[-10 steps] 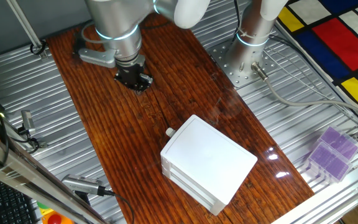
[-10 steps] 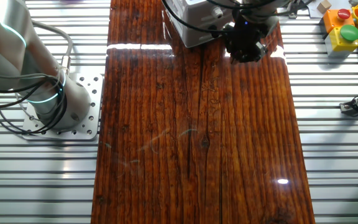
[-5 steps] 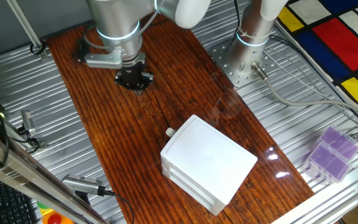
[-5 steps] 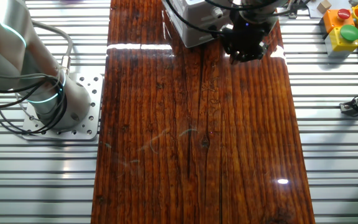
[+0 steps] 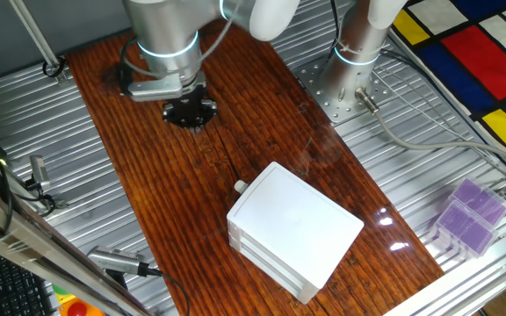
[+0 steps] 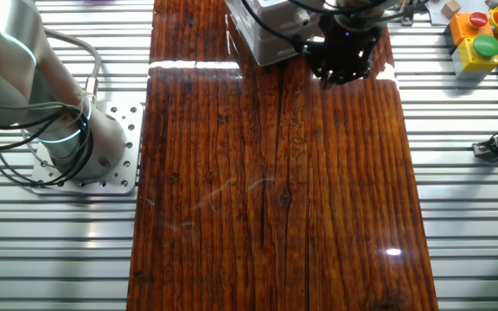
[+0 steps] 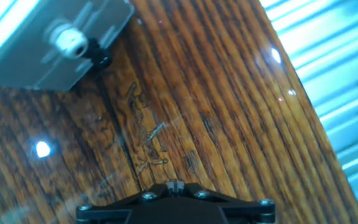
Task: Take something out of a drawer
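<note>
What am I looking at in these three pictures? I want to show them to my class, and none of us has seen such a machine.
A single robot arm stands over a dark wooden table. At its end is a black gripper with two fingers; it hangs above the wood, apart from everything, holding nothing. Its fingers are closed. Two pictures come from fixed cameras on different sides of the table. The third comes from a camera on the hand itself, looking along the fingers. On the table lies a white box of stacked drawers. The top drawer, with its small round knob, is shut, so nothing inside can be seen.
</note>
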Controlling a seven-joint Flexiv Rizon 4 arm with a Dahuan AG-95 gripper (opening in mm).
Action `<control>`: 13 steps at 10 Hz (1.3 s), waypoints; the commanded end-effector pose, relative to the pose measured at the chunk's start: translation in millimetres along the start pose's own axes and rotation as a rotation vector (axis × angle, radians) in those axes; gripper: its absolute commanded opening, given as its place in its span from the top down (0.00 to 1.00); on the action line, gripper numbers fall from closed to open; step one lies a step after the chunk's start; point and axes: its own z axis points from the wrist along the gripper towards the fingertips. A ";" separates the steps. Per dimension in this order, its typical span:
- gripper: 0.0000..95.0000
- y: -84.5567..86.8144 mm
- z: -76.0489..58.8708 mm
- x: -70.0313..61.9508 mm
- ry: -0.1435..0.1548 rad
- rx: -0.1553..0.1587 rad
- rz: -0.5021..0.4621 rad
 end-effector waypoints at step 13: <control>0.20 55.4 15.2 -146.3 -0.033 0.027 -0.586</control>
